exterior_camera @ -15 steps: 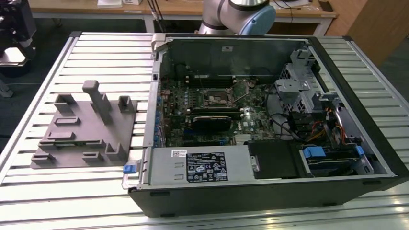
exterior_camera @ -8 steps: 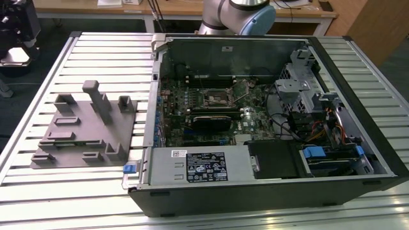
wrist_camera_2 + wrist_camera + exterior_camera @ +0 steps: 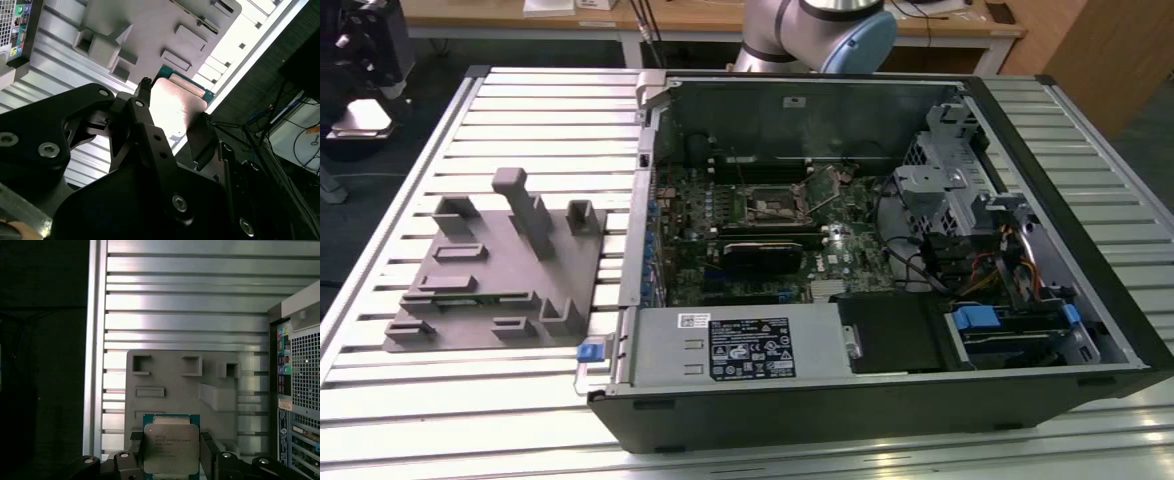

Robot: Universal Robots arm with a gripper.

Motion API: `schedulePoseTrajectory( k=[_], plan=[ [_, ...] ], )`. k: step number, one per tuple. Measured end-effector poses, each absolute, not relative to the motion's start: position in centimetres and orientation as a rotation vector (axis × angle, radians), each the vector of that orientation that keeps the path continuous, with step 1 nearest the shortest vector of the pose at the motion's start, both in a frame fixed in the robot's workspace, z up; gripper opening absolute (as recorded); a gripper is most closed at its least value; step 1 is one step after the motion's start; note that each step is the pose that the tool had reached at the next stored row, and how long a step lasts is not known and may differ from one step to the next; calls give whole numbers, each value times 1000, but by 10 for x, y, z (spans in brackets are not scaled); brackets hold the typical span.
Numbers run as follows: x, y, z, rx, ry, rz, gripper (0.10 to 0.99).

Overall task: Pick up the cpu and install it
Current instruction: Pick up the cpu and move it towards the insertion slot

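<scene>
The cpu [image 3: 171,446], a small square chip with a pale silver top on a green board, sits between the black fingers [image 3: 134,452] of my gripper [image 3: 171,457], which is shut on it by two opposite edges. The second wrist view shows the same cpu [image 3: 175,105] clamped in the gripper [image 3: 172,127]. It hangs well above the grey fixture [image 3: 180,385], over that block's edge. In the exterior view the open computer case [image 3: 1067,200] lies on the table, with the motherboard's cpu socket [image 3: 767,205] near its middle.
The grey fixture [image 3: 494,270] with upright tabs stands on the slatted metal table [image 3: 454,400] at the exterior view's left of the case. A power supply [image 3: 740,345] and drive bays [image 3: 987,330] fill the case's near side. The arm's base [image 3: 821,30] rises behind the case.
</scene>
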State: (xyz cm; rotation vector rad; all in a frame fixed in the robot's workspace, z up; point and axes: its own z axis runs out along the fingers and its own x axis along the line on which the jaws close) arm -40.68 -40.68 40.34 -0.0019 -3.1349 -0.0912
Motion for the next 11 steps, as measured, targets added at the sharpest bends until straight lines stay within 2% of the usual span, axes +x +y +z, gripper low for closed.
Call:
schedulePoseTrajectory(
  k=[11],
  plan=[
    [-396,-407,403,-2,-3135,-91,537]
  ],
)
